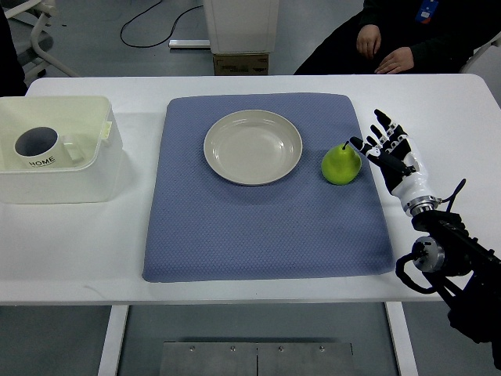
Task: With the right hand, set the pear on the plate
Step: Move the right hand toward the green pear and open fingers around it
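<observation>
Right hand (pixel 391 153) seen nearest, lower right of frame, fingers spread, nothing held, thumb tip close beside pear. White table (pixel 438 102) covered mid-frame by blue mat (pixel 258 227). Plastic bin (pixel 86 168) with mug (pixel 37 145) seen at left. Empty plate (pixel 253 146) set upper centre of mat. Green pear (pixel 341 164) stood upright just right of plate, on mat. Pear judged firm, smooth, light, prone to roll; best gripped round wide lower body, not stem.
</observation>
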`<control>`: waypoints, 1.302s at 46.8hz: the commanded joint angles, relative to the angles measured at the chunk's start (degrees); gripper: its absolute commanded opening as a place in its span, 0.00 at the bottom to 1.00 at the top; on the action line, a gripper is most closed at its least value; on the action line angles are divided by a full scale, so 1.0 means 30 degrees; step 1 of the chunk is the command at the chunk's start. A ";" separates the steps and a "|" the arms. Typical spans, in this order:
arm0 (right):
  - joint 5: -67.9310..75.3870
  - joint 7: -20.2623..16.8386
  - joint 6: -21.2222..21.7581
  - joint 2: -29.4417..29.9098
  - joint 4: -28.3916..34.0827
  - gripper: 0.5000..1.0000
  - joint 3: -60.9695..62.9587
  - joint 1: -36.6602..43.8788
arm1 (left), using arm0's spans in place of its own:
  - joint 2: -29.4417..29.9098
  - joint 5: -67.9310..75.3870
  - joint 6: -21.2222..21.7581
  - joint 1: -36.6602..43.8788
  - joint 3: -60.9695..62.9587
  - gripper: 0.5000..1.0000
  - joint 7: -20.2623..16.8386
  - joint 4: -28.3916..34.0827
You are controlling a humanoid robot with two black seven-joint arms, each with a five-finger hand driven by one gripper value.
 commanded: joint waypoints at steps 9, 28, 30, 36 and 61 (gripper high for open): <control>-0.0001 0.0114 0.0114 0.0000 0.0007 1.00 -0.0078 0.0045 | 0.0000 -0.0001 -0.0001 0.0008 0.0000 1.00 0.0000 0.0000; 0.0029 0.1226 0.1667 -0.0936 0.0417 1.00 0.0391 -0.0043 | 0.0000 -0.0001 -0.0002 0.0008 0.0000 1.00 0.0000 0.0000; 0.0000 0.1519 0.1901 -0.1054 0.0534 1.00 0.0304 -0.0072 | 0.0000 -0.0001 -0.0001 0.0008 0.0000 1.00 0.0000 0.0000; -0.0030 0.1996 0.2166 -0.1113 0.0564 1.00 0.0157 -0.0189 | 0.0000 -0.0001 -0.0001 -0.0021 0.0000 1.00 0.0000 0.0000; -0.0235 0.1996 0.1639 -0.0937 0.0535 1.00 -0.1367 -0.0072 | 0.0000 -0.0001 -0.0002 0.0008 0.0000 1.00 0.0000 0.0000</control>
